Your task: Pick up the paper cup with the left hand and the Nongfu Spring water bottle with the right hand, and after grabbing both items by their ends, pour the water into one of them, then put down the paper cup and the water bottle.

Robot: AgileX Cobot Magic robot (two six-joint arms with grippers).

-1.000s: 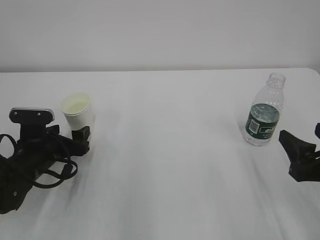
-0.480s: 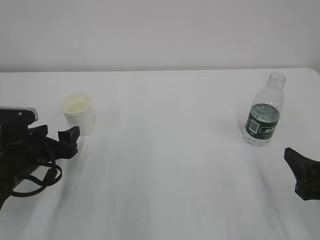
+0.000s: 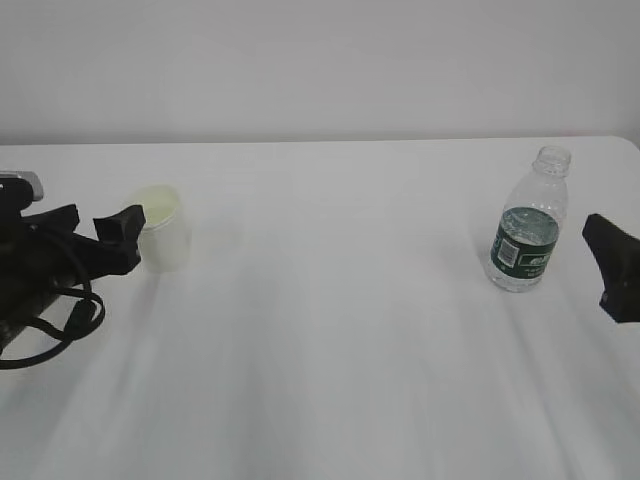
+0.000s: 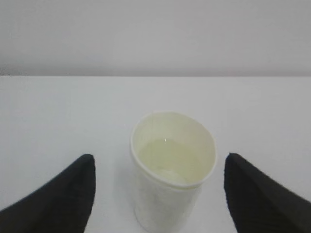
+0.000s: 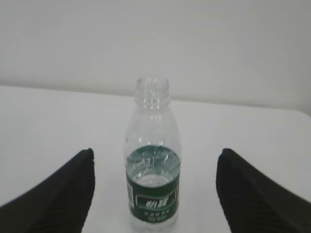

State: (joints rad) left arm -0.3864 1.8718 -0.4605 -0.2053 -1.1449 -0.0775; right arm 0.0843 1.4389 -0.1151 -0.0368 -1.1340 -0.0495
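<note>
White worktop against a pale wall. Small white paper cup stands upright near the left edge; black left gripper jaws released, flanking it without contact. Clear ribbed plastic bottle with green label stands near the right edge; right gripper jaws released, apart from it.

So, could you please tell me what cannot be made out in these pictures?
- Cup base: cut off by the bottom edge, left wrist view.
- Bottle label fine print: blurred and too small in every view.
- Right end effector: mostly cut off by the right edge, exterior view.
</note>
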